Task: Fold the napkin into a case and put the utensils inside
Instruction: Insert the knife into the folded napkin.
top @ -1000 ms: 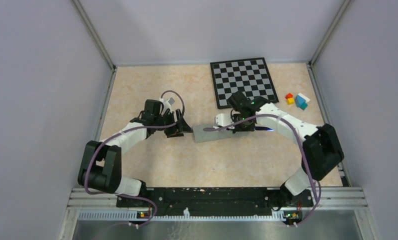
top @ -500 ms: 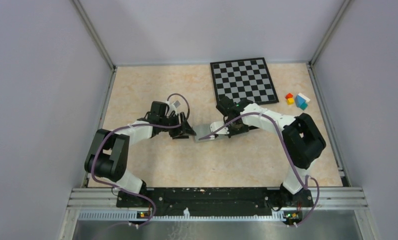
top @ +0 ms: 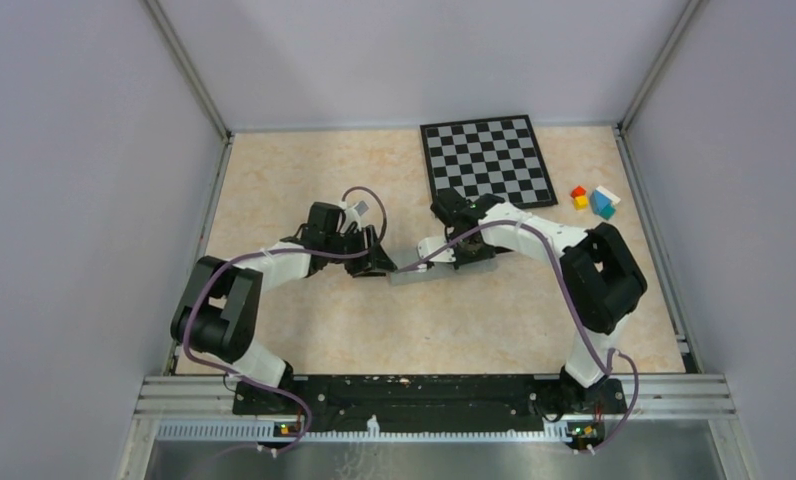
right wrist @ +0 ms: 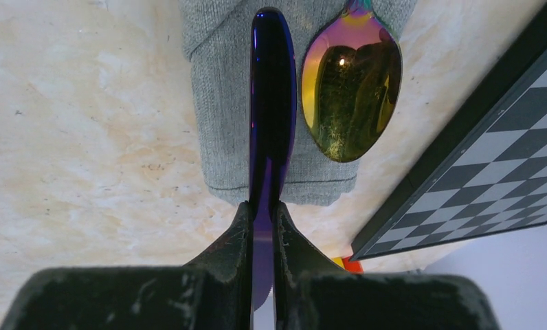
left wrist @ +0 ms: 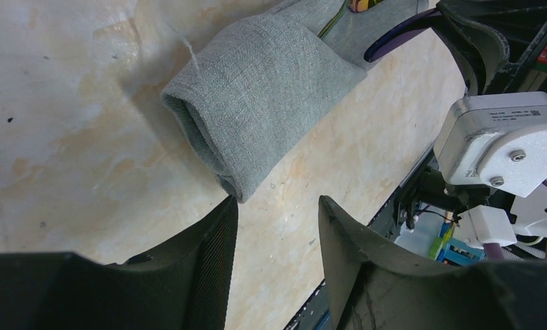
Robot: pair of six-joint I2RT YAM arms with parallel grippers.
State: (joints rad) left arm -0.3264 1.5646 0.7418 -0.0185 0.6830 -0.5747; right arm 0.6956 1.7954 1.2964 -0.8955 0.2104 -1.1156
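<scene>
The grey-green napkin (top: 421,273) lies folded into a narrow case in the middle of the table. Its rolled left end (left wrist: 257,89) sits just beyond my left gripper (left wrist: 277,203), which is open with only bare table between its fingers. The left fingertip (left wrist: 226,213) is right at the cloth's near corner. My right gripper (right wrist: 262,206) is shut on the dark purple knife (right wrist: 271,103), whose blade lies lengthwise over the napkin's right end (right wrist: 219,117). The spoon's yellow-red bowl (right wrist: 350,89) rests on the cloth beside the knife; its handle runs into the napkin's fold.
The black-and-white chessboard (top: 489,165) lies just behind the right arm, its edge (right wrist: 490,158) close to the napkin. Small coloured blocks (top: 594,200) sit at the right of the table. The right arm's white wrist housing (left wrist: 497,144) hangs close over the napkin.
My left gripper has slid right to the napkin's left end and its jaws have narrowed. The right arm has drawn in leftward, carrying the knife further over the napkin.
</scene>
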